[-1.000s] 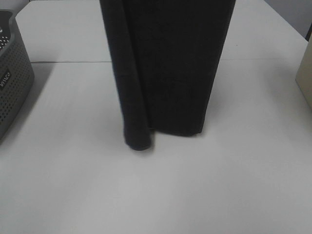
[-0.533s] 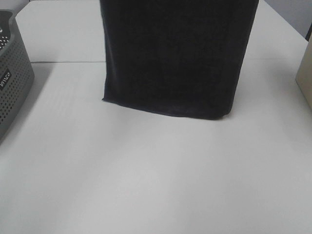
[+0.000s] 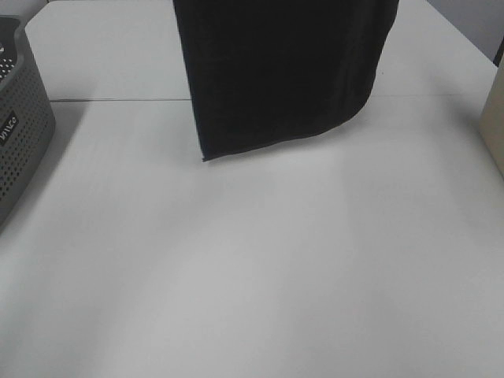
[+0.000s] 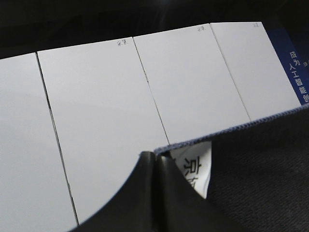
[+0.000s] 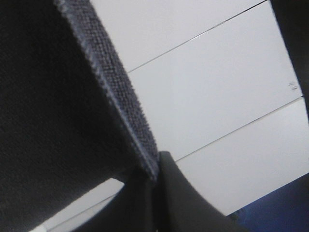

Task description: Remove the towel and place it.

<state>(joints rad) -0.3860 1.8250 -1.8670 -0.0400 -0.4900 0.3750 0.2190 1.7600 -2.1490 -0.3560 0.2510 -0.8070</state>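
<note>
Hanging at centre-rear over the tabletop (image 3: 236, 276), the towel (image 3: 276, 79) is held up by its top hem, well apart from the grey perforated basket (image 3: 20, 150) at the left edge, whose inside can't be seen. The L pincer (image 4: 154, 158) is clenched on one stretch of hem & the R pincer (image 5: 155, 166) on another.

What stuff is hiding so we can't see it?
Exterior high: top of the towel and whatever holds it, cut off by the top edge.
Exterior high: the basket, mostly past the left edge.
Left wrist: printed label, half hidden by towel and fingers.
</note>
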